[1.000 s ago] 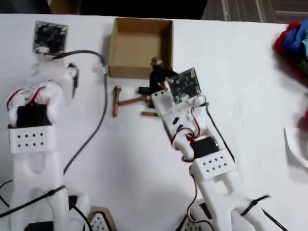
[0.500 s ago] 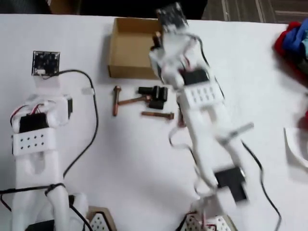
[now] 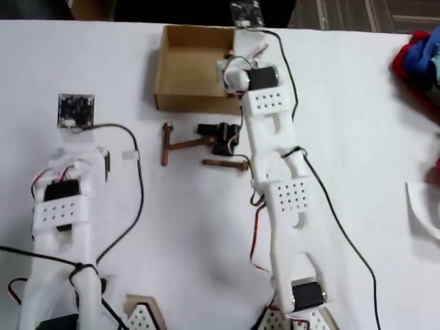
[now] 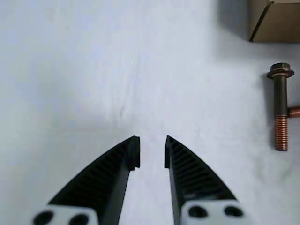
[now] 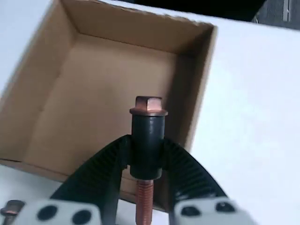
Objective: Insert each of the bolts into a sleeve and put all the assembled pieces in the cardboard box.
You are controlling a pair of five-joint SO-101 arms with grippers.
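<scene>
My right gripper (image 5: 146, 157) is shut on an assembled piece, a copper bolt in a black sleeve (image 5: 146, 143), held upright over the cardboard box (image 5: 108, 89). From above, the right arm (image 3: 265, 110) stretches to the box's (image 3: 189, 65) right wall. Loose copper bolts (image 3: 167, 143) (image 3: 225, 163) and black sleeves (image 3: 218, 134) lie on the table just in front of the box. My left gripper (image 4: 150, 152) is open above bare table, with one bolt (image 4: 281, 110) and a corner of the box (image 4: 274, 21) off to its side.
Coloured cloth (image 3: 419, 58) lies at the table's far right edge, and a white curved object (image 3: 423, 210) sits further forward on the right. A black cable (image 3: 130, 185) trails from the left arm (image 3: 62, 199) across the table.
The right arm has swung from the loose parts out over the box, carrying the bolt-and-sleeve piece. The left arm has drawn back toward the front.
</scene>
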